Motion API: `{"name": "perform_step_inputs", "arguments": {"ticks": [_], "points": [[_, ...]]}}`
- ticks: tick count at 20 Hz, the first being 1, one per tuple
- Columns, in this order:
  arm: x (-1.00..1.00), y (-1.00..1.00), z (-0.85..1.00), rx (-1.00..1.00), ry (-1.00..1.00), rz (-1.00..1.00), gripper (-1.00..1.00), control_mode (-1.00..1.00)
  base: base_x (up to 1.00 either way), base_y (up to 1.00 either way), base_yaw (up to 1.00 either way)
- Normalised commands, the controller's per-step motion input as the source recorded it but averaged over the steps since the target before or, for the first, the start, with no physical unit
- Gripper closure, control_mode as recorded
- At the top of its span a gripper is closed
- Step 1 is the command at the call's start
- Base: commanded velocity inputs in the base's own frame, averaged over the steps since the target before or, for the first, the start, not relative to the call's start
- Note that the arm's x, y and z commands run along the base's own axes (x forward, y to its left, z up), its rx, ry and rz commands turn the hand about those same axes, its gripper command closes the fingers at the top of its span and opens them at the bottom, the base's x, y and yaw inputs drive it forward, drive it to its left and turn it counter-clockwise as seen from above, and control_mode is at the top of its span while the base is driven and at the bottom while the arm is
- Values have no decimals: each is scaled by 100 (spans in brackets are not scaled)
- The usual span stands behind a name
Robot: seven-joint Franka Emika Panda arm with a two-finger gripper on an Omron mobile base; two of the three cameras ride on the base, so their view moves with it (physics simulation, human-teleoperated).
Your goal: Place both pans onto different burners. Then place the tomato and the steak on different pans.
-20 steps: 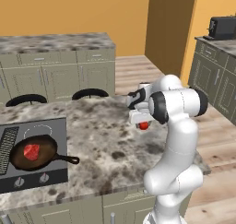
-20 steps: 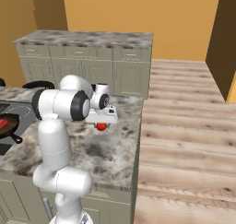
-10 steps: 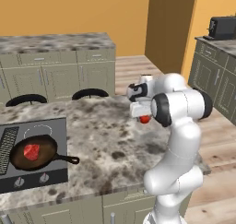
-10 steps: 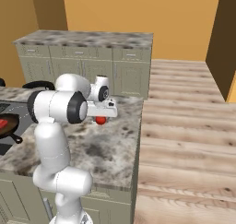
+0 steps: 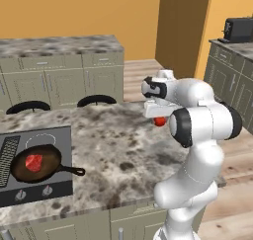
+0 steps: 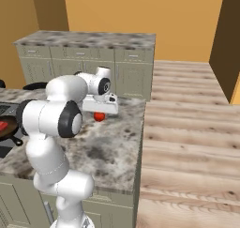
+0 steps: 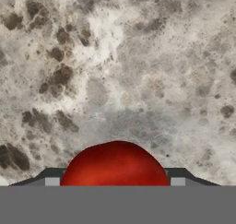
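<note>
My gripper (image 5: 159, 117) is shut on the tomato (image 5: 159, 121), a glossy red ball held just above the marble counter near its right end. In the right base view the tomato (image 6: 99, 116) hangs under the hand. In the hand view the tomato (image 7: 115, 164) sits between the two dark fingertips (image 7: 50, 179) with bare marble beneath. Far to the left, the brown pan (image 5: 52, 157) rests on the dark cooktop (image 5: 55, 183) with the steak (image 5: 33, 161) inside it. A white burner outline (image 5: 42, 135) shows behind that pan. The all-black pan is out of view.
Two dark stool tops (image 5: 96, 100) (image 5: 27, 106) stand along the counter's far edge. Cooktop knobs (image 5: 21, 194) and the ribbed grill strip (image 5: 7, 154) lie at the left. Grey cabinets (image 5: 59, 76) line the back wall; wooden floor (image 6: 187, 128) lies past the counter's right edge.
The hand has risen a little with the tomato still in its grip. The brown pan and the steak have stayed put.
</note>
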Motion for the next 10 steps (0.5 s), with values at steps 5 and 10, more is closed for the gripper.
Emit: {"name": "perform_step_inputs", "arguments": {"ticks": [5,10], "points": [[-53,0,60,1,0,0,100,-100,0,0,0],[-49,0,37,0,0,0,100,-100,0,0,0]]}}
